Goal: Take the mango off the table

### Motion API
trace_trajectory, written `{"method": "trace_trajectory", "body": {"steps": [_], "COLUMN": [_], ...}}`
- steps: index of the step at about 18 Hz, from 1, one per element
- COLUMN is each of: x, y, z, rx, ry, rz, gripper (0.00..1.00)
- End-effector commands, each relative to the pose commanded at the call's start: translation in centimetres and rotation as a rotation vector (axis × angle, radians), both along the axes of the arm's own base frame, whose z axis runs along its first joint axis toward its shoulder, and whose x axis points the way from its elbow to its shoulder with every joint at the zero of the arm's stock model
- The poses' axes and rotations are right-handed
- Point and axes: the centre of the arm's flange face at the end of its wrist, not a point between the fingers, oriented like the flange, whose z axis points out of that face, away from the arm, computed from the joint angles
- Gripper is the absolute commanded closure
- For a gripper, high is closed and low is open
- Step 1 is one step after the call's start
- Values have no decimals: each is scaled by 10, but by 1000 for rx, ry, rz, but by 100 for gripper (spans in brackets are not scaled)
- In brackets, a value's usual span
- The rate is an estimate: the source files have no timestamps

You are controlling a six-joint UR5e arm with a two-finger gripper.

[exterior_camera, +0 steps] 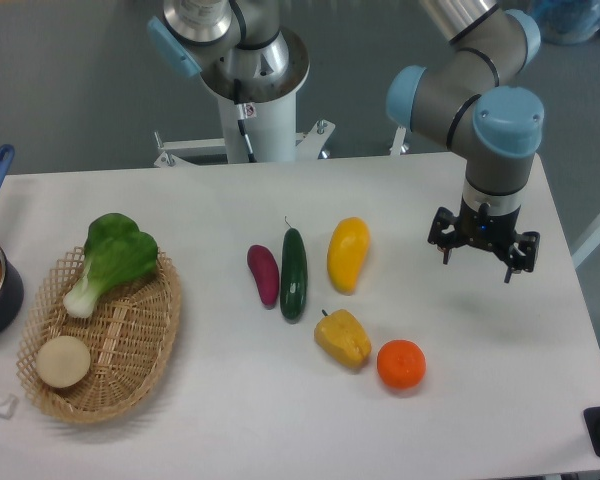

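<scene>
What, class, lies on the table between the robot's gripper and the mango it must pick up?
Nothing visible. The gripper hangs with its jaws open to the right of the mango, with only bare table between them. The cucumber lies on the mango's far side; the yellow pepper and orange sit nearer the camera.
</scene>
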Motion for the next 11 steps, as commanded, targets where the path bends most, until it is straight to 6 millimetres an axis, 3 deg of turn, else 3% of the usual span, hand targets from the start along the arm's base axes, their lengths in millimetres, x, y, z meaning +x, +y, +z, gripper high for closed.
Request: {"method": "trace_trajectory", "body": {"steps": [5, 11], "x": [50, 97], "y": [18, 28], "z": [-4, -30], "rx": [10, -17], "ry": [-43, -124], "rz": [58, 79], "gripper": [0, 0]}}
